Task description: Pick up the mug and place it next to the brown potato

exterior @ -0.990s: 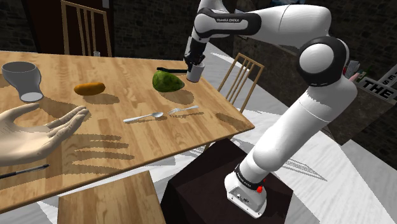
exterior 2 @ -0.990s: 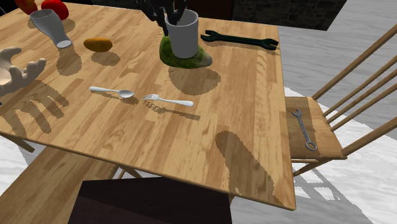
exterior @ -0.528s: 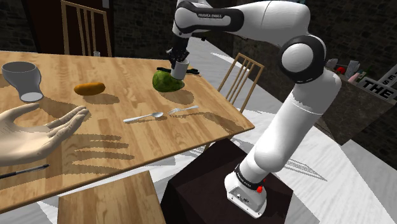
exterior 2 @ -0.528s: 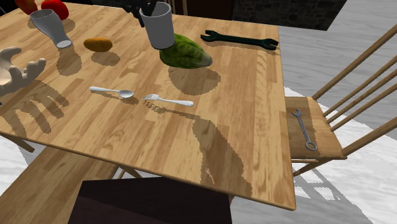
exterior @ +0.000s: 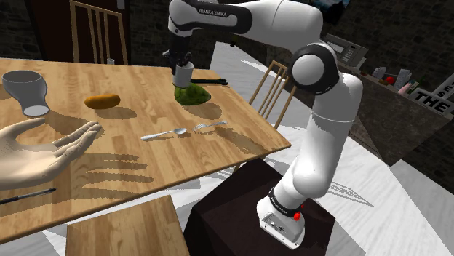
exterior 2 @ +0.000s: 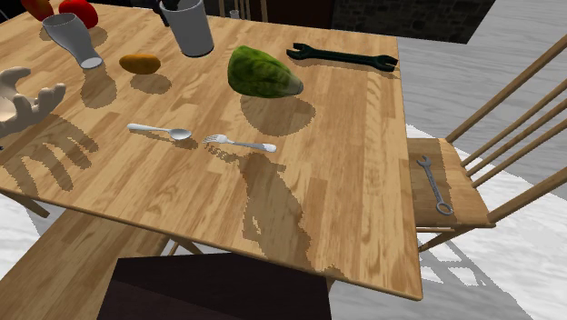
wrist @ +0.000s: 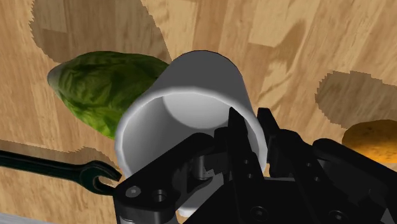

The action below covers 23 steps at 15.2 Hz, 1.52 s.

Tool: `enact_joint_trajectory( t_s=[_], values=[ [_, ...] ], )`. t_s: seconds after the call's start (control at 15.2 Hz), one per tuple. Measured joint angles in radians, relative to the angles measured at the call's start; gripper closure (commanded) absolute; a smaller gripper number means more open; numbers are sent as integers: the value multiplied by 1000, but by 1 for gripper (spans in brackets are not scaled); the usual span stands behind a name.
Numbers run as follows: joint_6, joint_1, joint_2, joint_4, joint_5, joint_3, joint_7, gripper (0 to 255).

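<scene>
The gripper (wrist: 251,124) pinches the mug (wrist: 191,95) by its rim, one finger inside the wall and one outside, which leaves the body hanging free below the hand so it can be set down flat. In the shoulder view the gripper (exterior: 182,62) holds the mug (exterior: 183,75) in the air, apparently clear of the table (exterior: 218,156), just above the far side of the green leafy vegetable (exterior: 191,94). In the second exterior view the mug (exterior 2: 193,32) hangs between that vegetable (exterior 2: 263,73) on its right and the potato (exterior 2: 140,63) on its left, closer to the potato. I judge the carry to be under way, with the lowering beside the potato not yet done. The wrist view looks into the mug, and it is empty. A grey cup (exterior 2: 73,38) stands further left of the potato; whether anything lies in it I cannot tell. A dark wrench (exterior 2: 341,56) lies right of the vegetable, and a spoon (exterior 2: 159,131) and fork (exterior 2: 241,143) lie nearer
</scene>
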Motion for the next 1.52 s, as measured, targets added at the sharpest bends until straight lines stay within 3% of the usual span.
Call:
enact_joint_trajectory(
  t_s=[0.2, 0.59, 0.66, 1.52],
  values=[
    [-50, 29, 99, 145, -6, 12, 37, 255],
    [-246, 100, 408, 645, -20, 26, 96, 255],
    [-255, 105, 430, 674, -20, 26, 101, 255],
    [-45, 103, 368, 400, -23, 29, 127, 255]
  ],
)
